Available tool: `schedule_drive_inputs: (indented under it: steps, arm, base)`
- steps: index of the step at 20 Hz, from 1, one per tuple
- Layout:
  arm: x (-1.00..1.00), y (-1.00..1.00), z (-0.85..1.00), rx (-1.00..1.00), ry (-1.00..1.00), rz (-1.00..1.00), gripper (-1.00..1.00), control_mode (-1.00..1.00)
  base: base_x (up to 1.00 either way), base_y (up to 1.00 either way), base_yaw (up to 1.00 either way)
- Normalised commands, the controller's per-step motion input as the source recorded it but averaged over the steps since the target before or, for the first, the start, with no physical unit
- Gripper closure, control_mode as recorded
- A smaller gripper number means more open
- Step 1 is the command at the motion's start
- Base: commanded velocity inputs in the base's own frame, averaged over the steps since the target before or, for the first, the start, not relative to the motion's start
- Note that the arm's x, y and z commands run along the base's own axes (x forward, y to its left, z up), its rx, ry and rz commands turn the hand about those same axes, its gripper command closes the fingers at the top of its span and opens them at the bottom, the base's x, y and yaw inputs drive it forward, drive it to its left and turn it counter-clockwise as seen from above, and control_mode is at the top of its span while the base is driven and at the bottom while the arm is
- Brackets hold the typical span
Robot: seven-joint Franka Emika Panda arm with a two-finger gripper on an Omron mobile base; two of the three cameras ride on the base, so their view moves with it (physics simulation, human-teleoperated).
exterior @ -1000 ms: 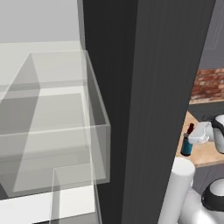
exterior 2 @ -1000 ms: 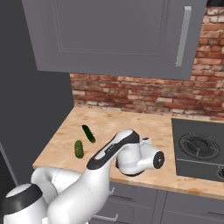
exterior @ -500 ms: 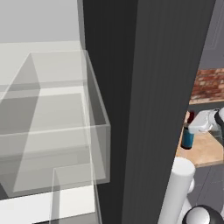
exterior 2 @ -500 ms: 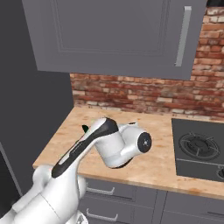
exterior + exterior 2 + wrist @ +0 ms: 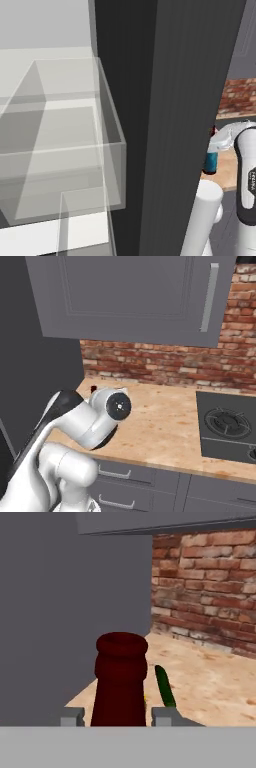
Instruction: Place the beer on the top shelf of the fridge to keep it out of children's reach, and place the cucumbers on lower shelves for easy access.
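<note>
Now up off the counter [image 5: 215, 682] with the beer [image 5: 120, 682] clamped between the gripper [image 5: 119, 716] jaws, ready for the fridge [image 5: 165, 125].

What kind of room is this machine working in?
A kitchen, by the look of it: a stove is set into a wooden counter against a brick wall, with grey cabinets above. An open fridge stands beside it, and the hand grips a beer.
</note>
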Motion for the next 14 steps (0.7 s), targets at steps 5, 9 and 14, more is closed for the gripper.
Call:
schedule_drive_inputs:
  steps: [5, 9, 14]
  arm:
    - [-0.2, 0.62, 0.49, -0.16, 0.01, -0.1, 1.0, -1.0]
    - [-0.06, 0.15, 0.48, -0.08, 0.0, -0.12, 1.0, -1.0]
    - [-0.16, 0.0, 0.5, -0.03, 0.0, -0.09, 1.0, -1.0]
  base:
    - [0.0, 0.0, 0.0]
    - [0.0, 0.0, 0.0]
    - [0.0, 0.0, 0.0]
